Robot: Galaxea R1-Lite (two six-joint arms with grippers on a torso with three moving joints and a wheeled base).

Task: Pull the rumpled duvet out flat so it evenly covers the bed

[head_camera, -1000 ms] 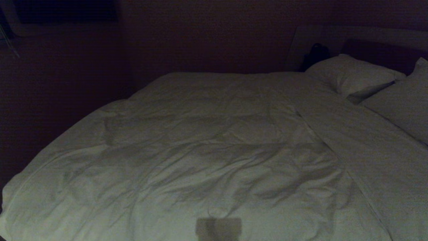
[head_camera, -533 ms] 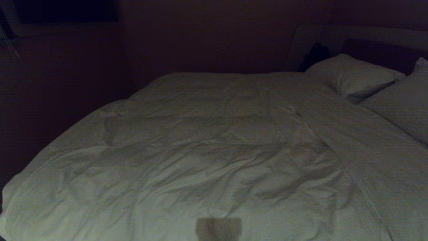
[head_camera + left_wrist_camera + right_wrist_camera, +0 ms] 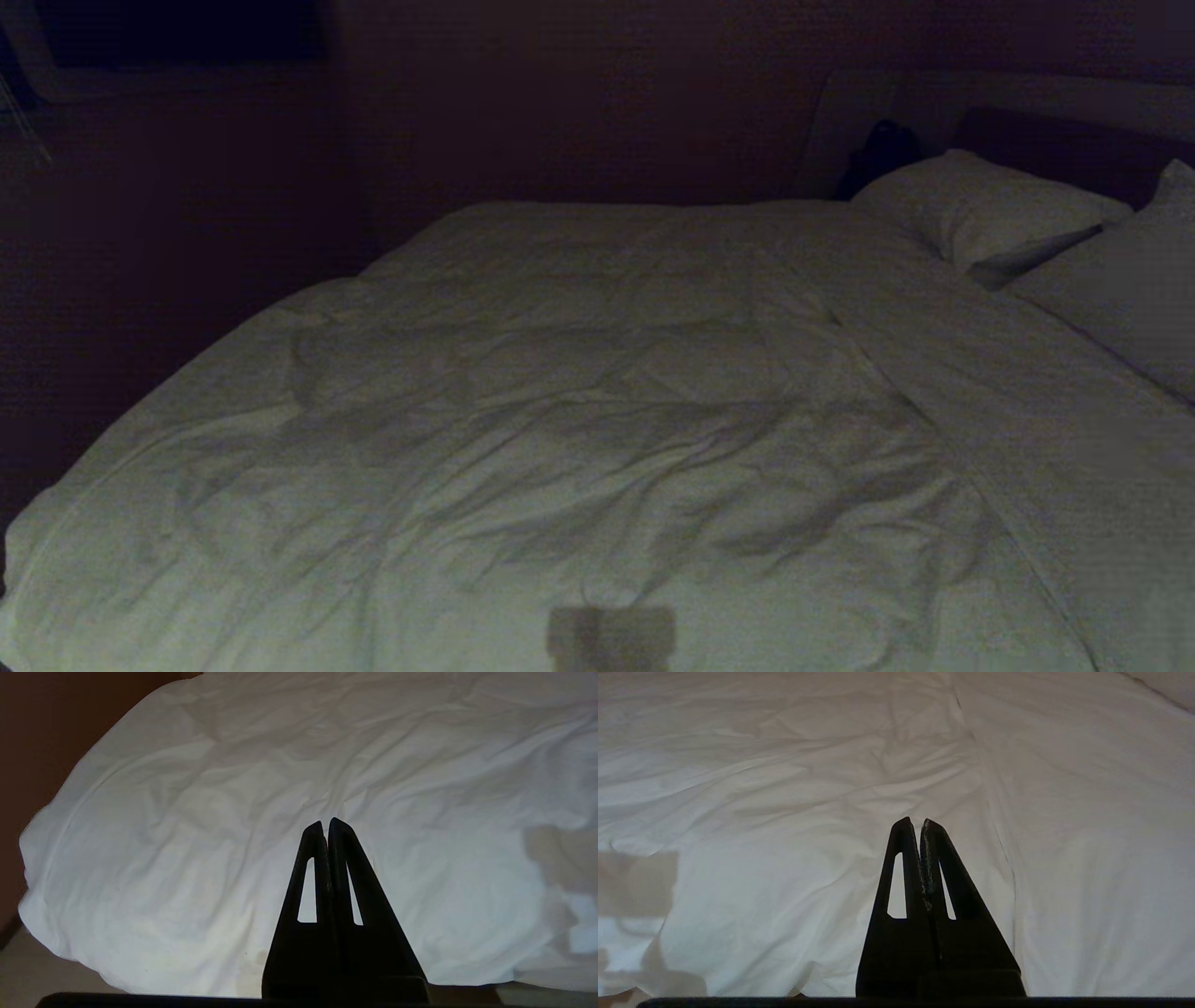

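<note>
The white duvet (image 3: 560,420) lies creased over the left and middle of the bed, its right edge running slantwise. To its right, a bare strip of the bed (image 3: 1055,429) stays uncovered up to the pillows. My left gripper (image 3: 325,822) hangs shut and empty above the duvet (image 3: 187,812), near its rounded near-left corner. My right gripper (image 3: 915,821) is also shut and empty, above the duvet (image 3: 784,788) close to its right edge, with the bare bed surface (image 3: 1087,788) beside it. Neither gripper shows in the head view.
Two white pillows (image 3: 980,210) (image 3: 1120,299) lie at the far right against a dark headboard (image 3: 1064,149). A dark object (image 3: 882,149) stands beside the farther pillow. A dark wall stands left of the bed, and pale floor (image 3: 28,970) shows below the duvet's corner.
</note>
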